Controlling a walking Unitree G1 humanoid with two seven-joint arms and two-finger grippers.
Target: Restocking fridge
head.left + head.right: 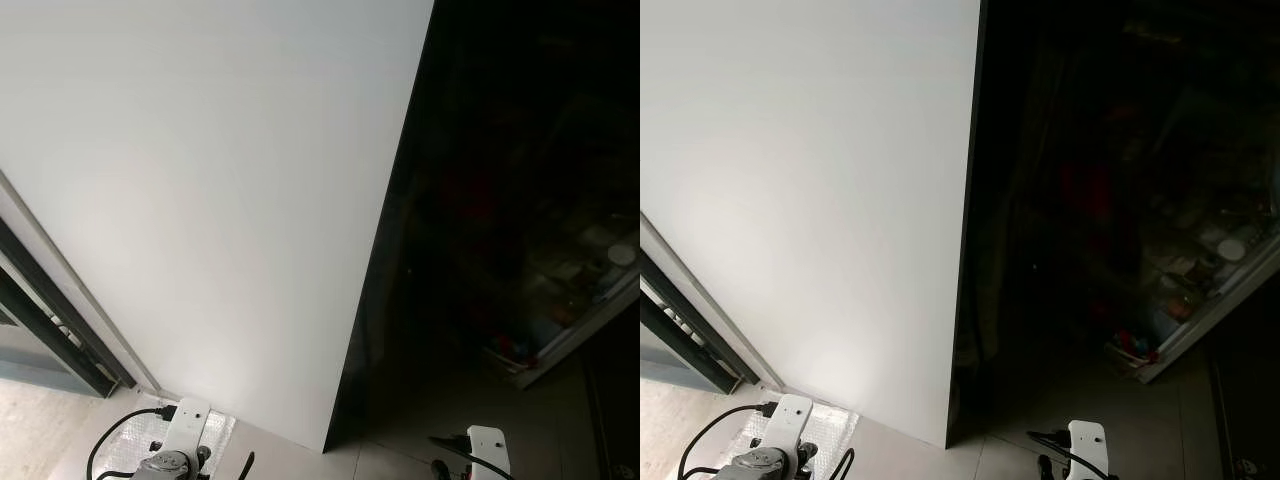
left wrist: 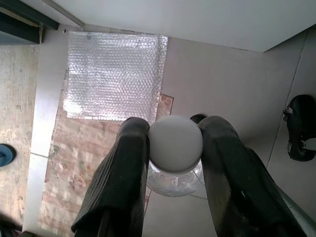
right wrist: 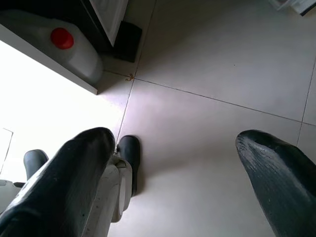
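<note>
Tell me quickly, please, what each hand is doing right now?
Left hand: shut on a white-lidded clear jar.
Right hand: open, holding nothing.

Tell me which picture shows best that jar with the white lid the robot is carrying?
The left wrist view: the jar sits between the left hand's two black fingers, its white lid facing the camera and clear glass below it. The head views take in just the top of that arm, before the white fridge door; the jar cannot be made out there.

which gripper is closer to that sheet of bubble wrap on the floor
Left. The left gripper, holding a white-lidded jar, hangs just beside the bubble wrap; the right gripper hangs over bare tile farther off.
</note>
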